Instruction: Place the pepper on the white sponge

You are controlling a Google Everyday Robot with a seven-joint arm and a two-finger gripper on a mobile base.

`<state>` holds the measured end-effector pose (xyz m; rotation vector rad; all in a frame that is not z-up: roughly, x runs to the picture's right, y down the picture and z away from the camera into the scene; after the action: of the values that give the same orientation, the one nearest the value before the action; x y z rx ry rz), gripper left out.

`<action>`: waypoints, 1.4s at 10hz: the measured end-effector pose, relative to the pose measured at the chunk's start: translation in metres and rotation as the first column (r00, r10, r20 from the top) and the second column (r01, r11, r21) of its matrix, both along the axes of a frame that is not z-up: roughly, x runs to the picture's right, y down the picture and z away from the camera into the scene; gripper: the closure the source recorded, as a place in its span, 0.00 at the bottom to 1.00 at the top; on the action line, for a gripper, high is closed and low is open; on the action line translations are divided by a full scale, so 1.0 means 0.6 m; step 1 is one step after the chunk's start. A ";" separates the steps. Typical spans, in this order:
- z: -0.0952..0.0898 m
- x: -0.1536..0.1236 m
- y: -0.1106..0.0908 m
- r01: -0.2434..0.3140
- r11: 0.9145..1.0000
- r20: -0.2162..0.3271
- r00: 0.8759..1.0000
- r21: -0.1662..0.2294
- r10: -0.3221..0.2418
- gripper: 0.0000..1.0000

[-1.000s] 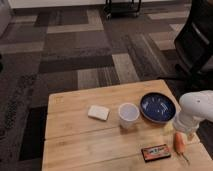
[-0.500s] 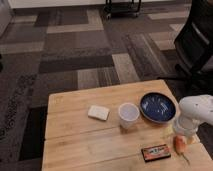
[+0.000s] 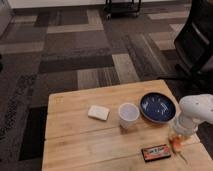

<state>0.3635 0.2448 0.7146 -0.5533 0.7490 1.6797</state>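
One gripper [image 3: 177,136], well right of the cup [image 3: 128,115], is pinching nearly shut on the pepper [image 3: 176,145], which is lying there on the table [image 3: 80,145]. The sponge [image 3: 98,112] is sitting just left of the cup. Carrying low is risking toppling the cup between them; a shallow pinch on the tapered pepper could slip.

Table [image 3: 80,145] pale wood planks; white sponge [image 3: 98,112] cream-white, cup [image 3: 128,115] translucent white, bowl [image 3: 158,106] dark blue with pale glints, box [image 3: 155,152] black with an orange-red label. Pepper [image 3: 176,145] orange-red, right under the off-white gripper [image 3: 178,139] at the table's right front. Carpet [image 3: 75,50]: patchwork of grey, charcoal and beige rectangles.
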 end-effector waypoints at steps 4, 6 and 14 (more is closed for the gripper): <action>-0.063 -0.088 -0.145 0.179 0.983 0.114 0.978 -0.036 -0.174 1.00; -0.084 -0.166 -0.313 0.298 0.950 0.160 0.938 0.092 -0.309 1.00; -0.076 -0.186 -0.378 0.327 0.928 0.167 0.920 0.178 -0.356 1.00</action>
<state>0.2520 0.0178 0.6688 -0.4465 0.5371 1.3194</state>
